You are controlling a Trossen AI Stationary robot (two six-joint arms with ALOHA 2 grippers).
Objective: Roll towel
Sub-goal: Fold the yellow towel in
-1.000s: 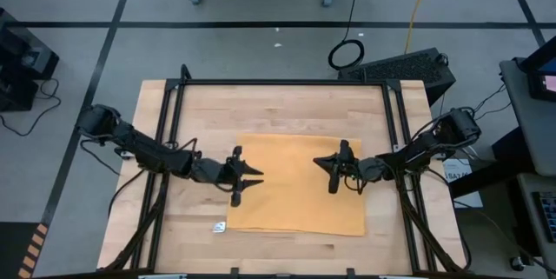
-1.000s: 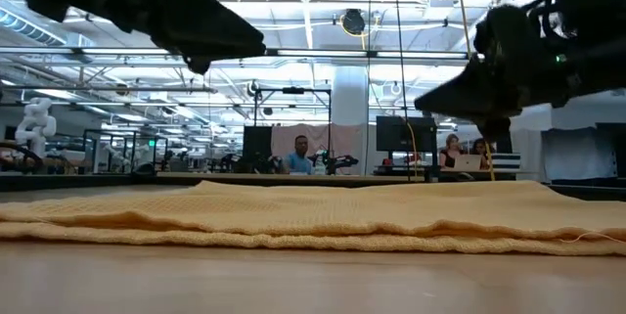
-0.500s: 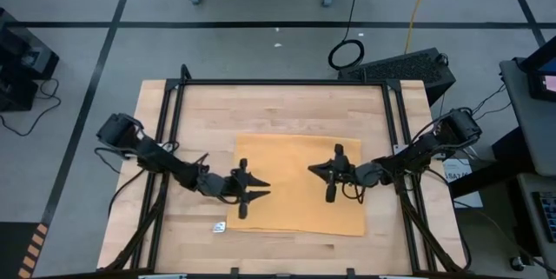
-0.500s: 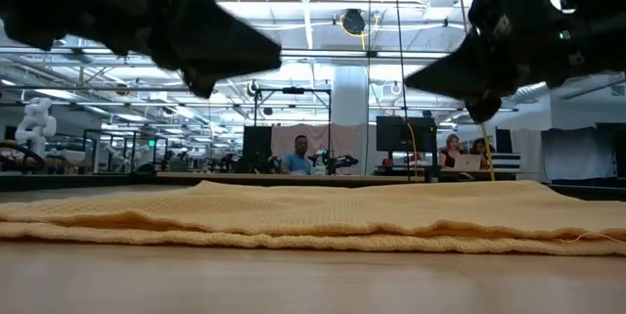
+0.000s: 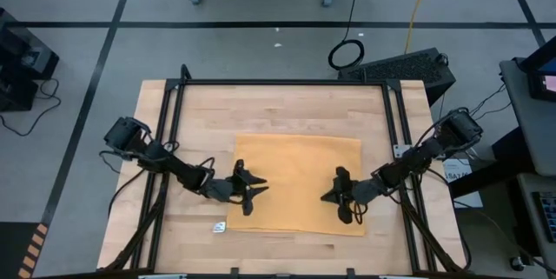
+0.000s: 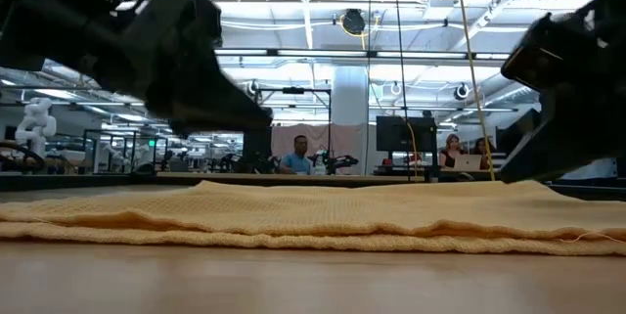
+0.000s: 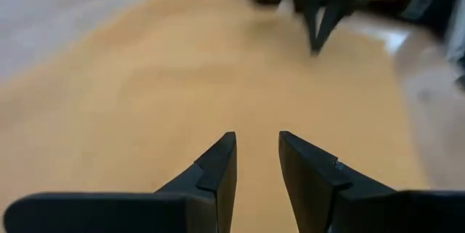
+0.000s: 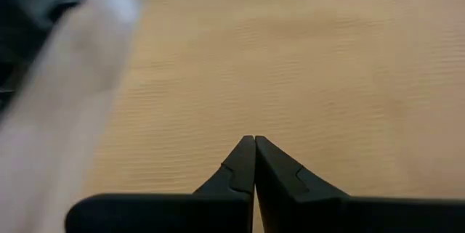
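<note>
Towel [image 5: 295, 183] lies flat under both your grippers, left gripper [image 5: 254, 189] with fingers slightly apart, empty, over its near left part, right gripper [image 5: 334, 196] pinched together opposite, likely lining up for the near edge.

**Looks like a big robotics lab, open-plan**

The wooden table [image 5: 278, 109] sits in a black metal frame [image 5: 282, 83] on a grey floor marked with dark tape lines [image 5: 261, 25]. Beyond the table there are ceiling light strips [image 6: 293, 3], monitors [image 6: 399, 134], seated people [image 6: 296, 156] and a white robot [image 6: 35, 118].
</note>
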